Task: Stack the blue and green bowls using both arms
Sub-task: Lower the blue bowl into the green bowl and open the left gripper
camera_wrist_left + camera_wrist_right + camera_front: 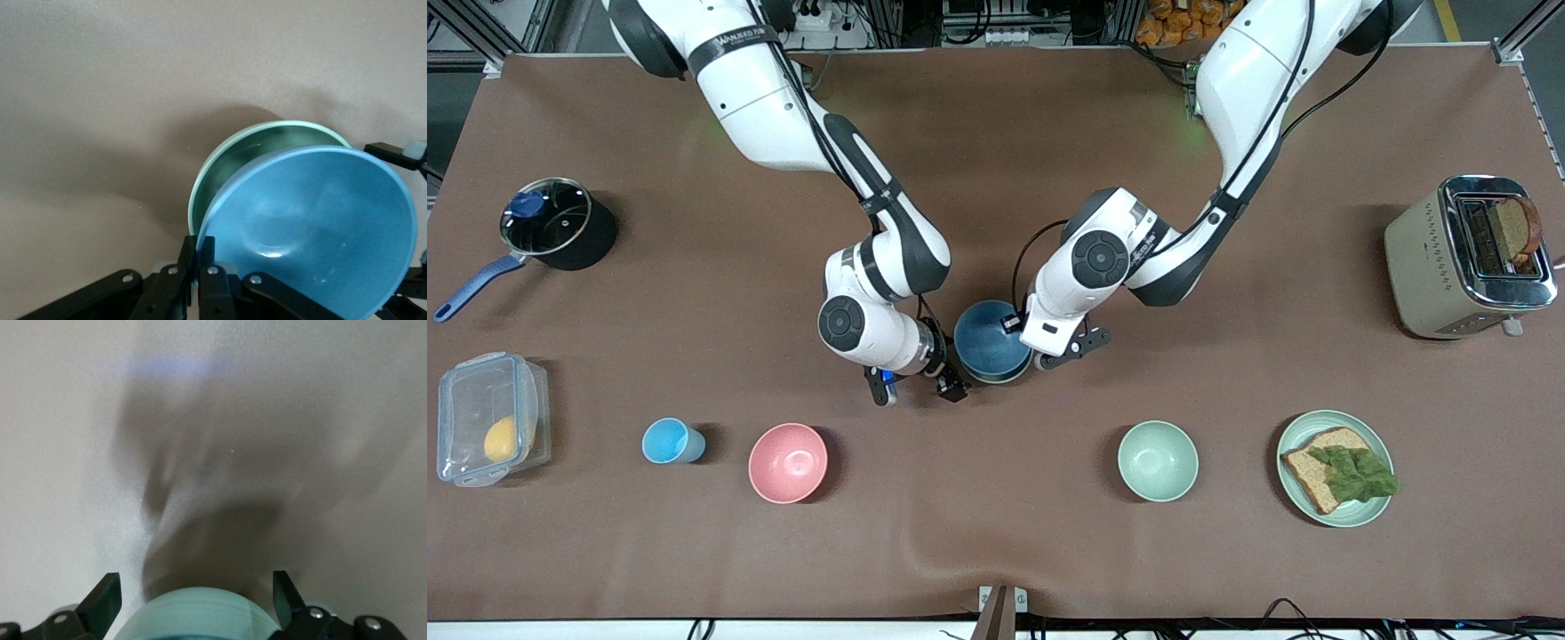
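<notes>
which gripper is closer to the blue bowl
Left. The left gripper is shut on the blue bowl, holding its rim. The right gripper is open beside the green bowl beneath.

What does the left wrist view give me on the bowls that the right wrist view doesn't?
Left wrist only: the blue bowl, tilted over the green bowl, its rim pinched by the left hand; the blue bowl overlaps the green one but is not seated level.
Right wrist only: the green bowl's outer wall.
Both: the green bowl, the open right hand's fingers and the brown table.
</notes>
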